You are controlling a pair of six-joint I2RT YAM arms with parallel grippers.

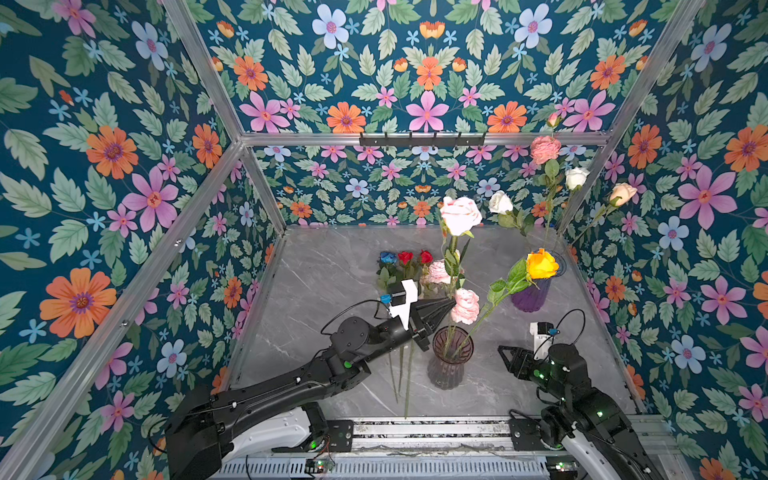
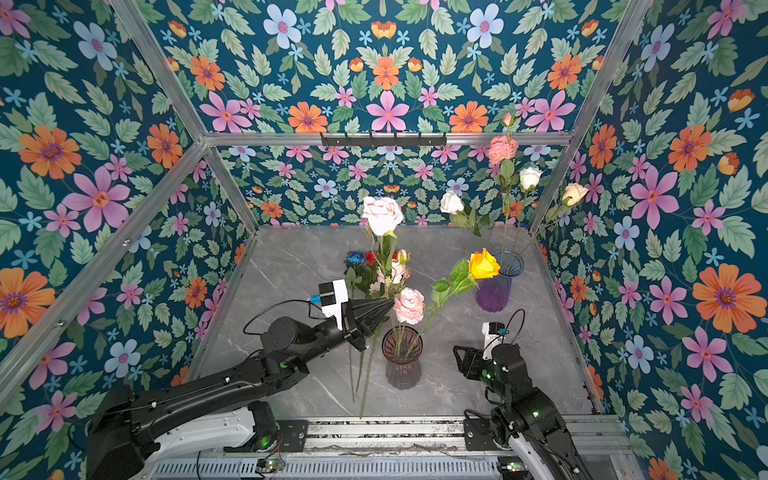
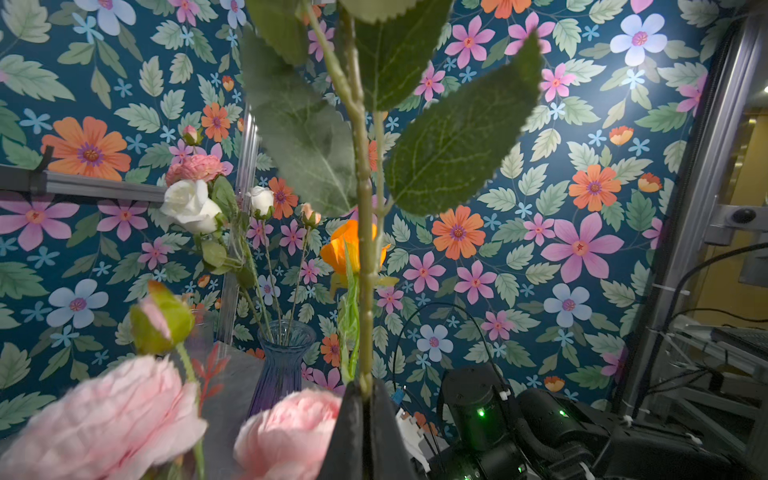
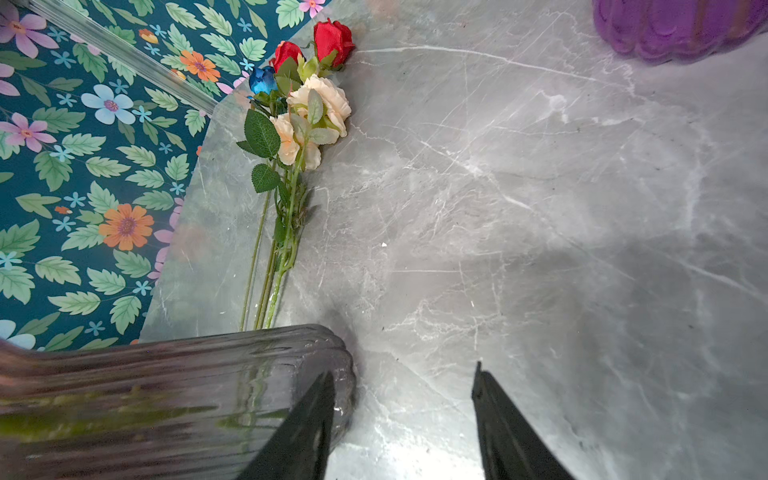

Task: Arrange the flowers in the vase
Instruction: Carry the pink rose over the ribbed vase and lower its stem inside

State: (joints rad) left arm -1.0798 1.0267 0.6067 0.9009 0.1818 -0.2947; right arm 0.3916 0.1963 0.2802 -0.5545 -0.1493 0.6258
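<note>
Both top views: left fingers (image 1: 451, 306) clamped on pale pink rose (image 1: 460, 215) by its stem, above smoky glass vase (image 1: 451, 359) near bench (image 1: 332, 270) front edge. Pink peony (image 1: 465, 306) and yellow rose (image 1: 541, 264) stand in it.
Left wrist: stem (image 3: 365, 187) pinched tight.
Right wrist: right fingers (image 4: 307, 424) apart, close by vase base. Loose roses (image 4: 316, 83) lie flat on bench.

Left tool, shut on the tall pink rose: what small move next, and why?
Probably ease the left tool down toward the vase: it grips the pink rose above the mouth, its head tops the peony and yellow rose inside, and whether the stem end is in is unclear.
</note>
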